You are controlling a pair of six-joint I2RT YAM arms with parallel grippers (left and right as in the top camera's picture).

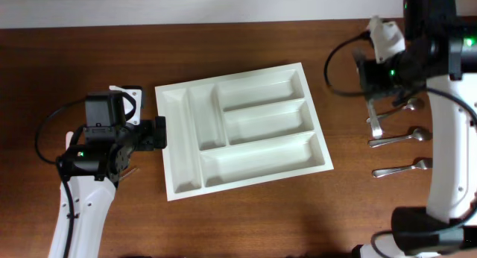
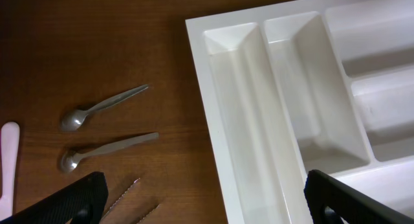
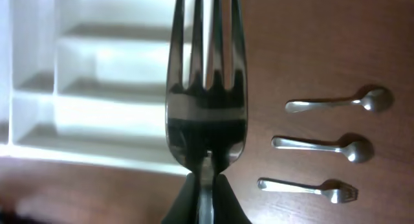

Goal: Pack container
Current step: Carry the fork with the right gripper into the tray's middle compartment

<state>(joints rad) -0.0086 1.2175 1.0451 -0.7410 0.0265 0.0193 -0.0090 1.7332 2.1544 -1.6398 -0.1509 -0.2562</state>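
Now the right gripper [image 3: 206,201] pinches a fork [image 3: 206,101] to the right of the white container [image 1: 261,159], while the left gripper [image 2: 200,201] hangs spread over its left rim.

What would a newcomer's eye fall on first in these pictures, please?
The big white container lies empty mid-table. Right of it, the right claw grips a fork that fills its camera's view; the open left claw hovers at the container's left edge.
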